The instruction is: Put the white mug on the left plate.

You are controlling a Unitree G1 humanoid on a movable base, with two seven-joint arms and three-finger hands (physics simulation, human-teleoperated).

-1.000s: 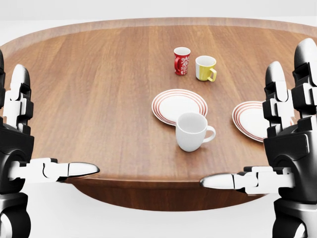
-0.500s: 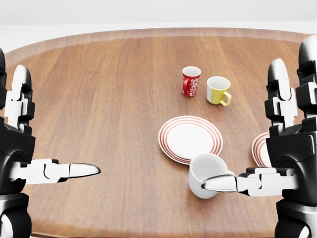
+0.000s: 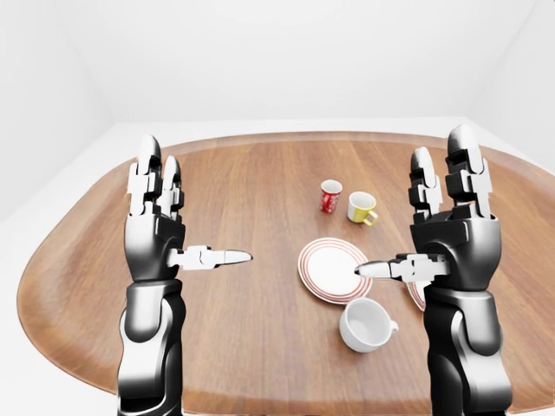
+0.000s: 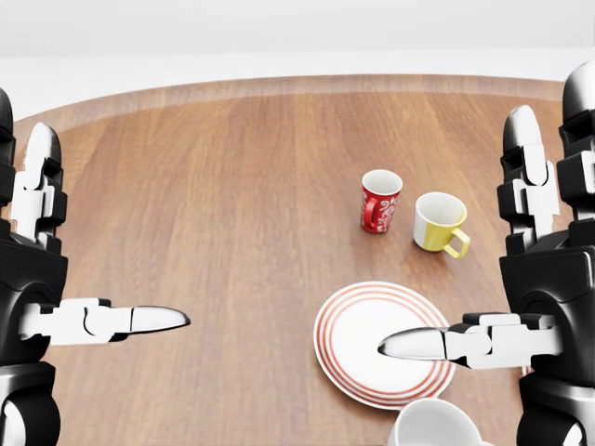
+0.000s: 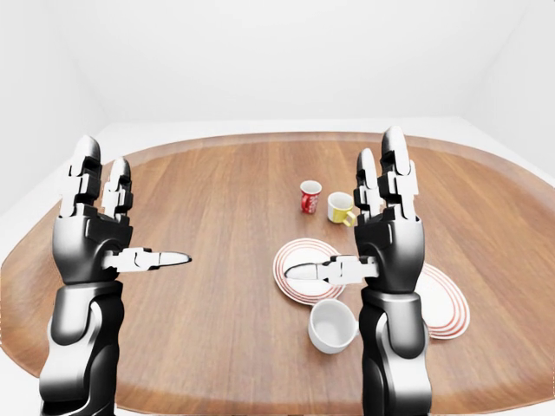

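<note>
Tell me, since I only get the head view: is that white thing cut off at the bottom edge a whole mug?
Observer: Yes. The left-eye view shows the whole white mug, upright, handle toward that view's right.
Operator: Is it on a plate?
Observer: No. It stands on the table, just below the left plate in that view.
Operator: Left plate? I see only one clearly.
Observer: The right-eye view shows a second striped plate, which the right hand mostly hides from you.
</note>
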